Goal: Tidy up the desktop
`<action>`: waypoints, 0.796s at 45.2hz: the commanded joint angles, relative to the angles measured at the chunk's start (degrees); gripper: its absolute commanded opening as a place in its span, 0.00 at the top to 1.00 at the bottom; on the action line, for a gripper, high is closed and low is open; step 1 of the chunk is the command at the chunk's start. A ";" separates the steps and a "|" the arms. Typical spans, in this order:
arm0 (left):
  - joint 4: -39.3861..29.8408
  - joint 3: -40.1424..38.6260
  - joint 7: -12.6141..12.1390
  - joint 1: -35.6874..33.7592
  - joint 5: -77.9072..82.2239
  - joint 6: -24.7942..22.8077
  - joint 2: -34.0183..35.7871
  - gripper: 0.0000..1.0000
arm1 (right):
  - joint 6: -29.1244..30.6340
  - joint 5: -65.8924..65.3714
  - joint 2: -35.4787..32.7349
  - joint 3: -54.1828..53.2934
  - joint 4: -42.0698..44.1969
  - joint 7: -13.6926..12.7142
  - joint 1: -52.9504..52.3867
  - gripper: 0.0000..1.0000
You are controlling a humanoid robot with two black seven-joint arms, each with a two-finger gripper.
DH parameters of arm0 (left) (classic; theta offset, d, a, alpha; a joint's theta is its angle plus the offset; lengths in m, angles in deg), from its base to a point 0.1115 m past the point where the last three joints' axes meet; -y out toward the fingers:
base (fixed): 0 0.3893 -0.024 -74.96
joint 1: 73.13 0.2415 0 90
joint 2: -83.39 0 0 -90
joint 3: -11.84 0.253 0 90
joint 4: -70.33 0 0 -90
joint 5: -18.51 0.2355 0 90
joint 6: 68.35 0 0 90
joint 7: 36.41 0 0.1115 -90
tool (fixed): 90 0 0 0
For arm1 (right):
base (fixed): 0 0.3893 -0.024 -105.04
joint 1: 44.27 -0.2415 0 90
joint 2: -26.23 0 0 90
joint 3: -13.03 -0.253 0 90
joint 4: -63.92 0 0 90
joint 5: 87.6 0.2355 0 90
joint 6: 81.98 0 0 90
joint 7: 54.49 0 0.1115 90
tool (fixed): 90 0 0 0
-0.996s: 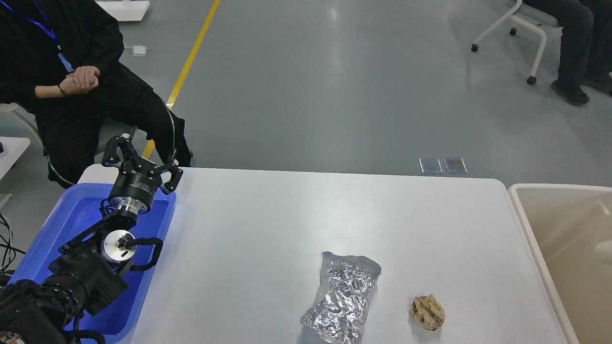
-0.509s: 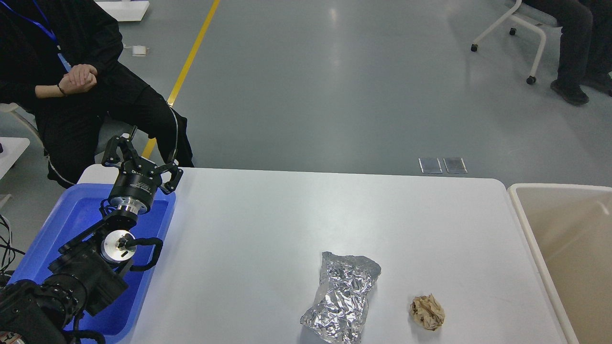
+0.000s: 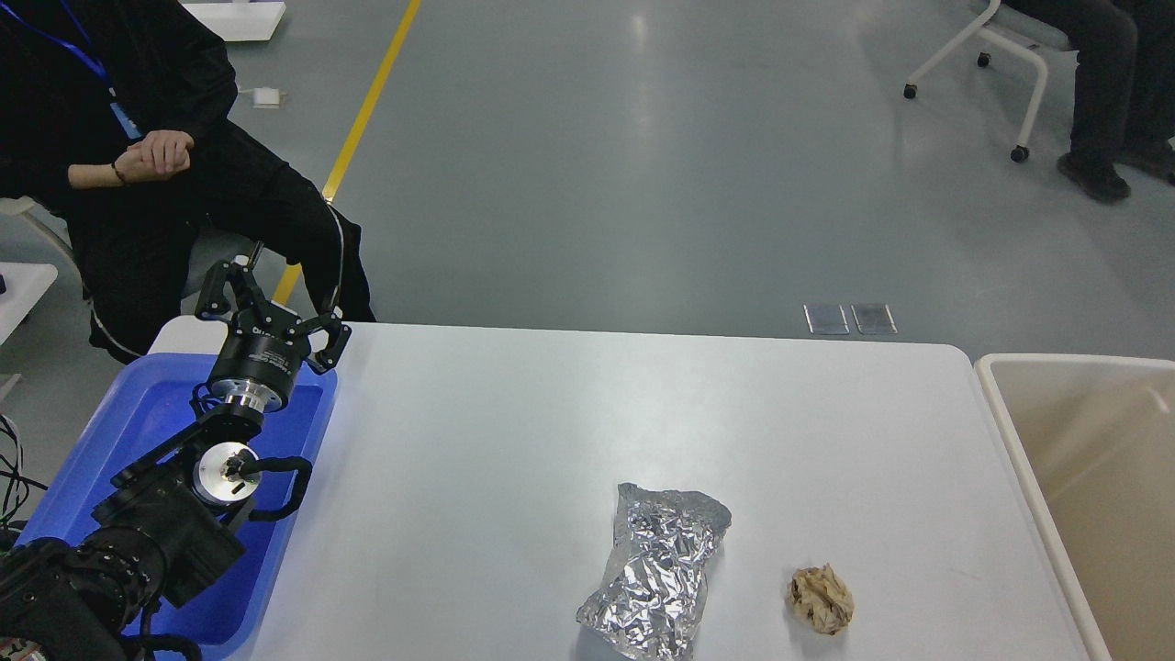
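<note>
The white desktop fills the middle of the head view. A crumpled silver foil bag lies on it near the front, and a small crumpled brown paper ball lies to its right. My left gripper is raised over the far end of the blue tray at the table's left; its fingers are spread apart and hold nothing. My right arm and gripper are out of view.
A beige tub stands against the table's right edge. A person in black sits just beyond the table's far left corner, close behind my left gripper. A wheeled chair with another seated person is at the far right.
My left arm has stayed in place. The seated person's hands shifted slightly.
</note>
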 commanded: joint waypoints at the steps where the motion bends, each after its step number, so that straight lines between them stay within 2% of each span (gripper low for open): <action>1: 0.00 0.00 0.02 0.07 0.00 0.00 0.00 0.00 | 5.13 -0.58 -6.21 -23.23 -20.72 0.33 3.20 0.00; 5: 0.00 0.00 0.02 0.07 0.00 0.00 0.00 0.00 | 5.48 -1.02 -5.68 -29.30 -27.39 0.42 5.84 0.00; 7: 0.00 0.00 0.02 0.07 0.00 0.00 0.00 0.00 | 5.48 -2.25 -5.16 -33.00 -33.81 1.47 8.39 0.00; 15: 0.00 0.00 0.02 0.07 0.00 0.00 0.00 0.00 | 5.39 -9.18 0.46 -43.18 -42.43 4.99 13.75 0.00; 22: 0.00 0.00 0.02 0.07 0.00 0.00 0.00 0.00 | 4.43 -21.22 10.74 -55.49 -44.11 5.96 17.97 0.00; 23: 0.00 0.00 0.02 -0.02 0.00 0.00 0.00 0.00 | 4.25 -24.63 13.80 -58.20 -44.02 6.13 19.02 0.00; 26: 0.00 0.00 0.02 -0.02 0.00 0.00 0.00 0.00 | 4.16 -28.52 17.16 -60.77 -43.67 7.01 20.26 0.00; 36: 0.00 0.00 0.02 -0.02 0.00 0.00 0.00 0.00 | 3.81 -30.91 18.66 -60.17 -40.17 7.19 20.53 0.00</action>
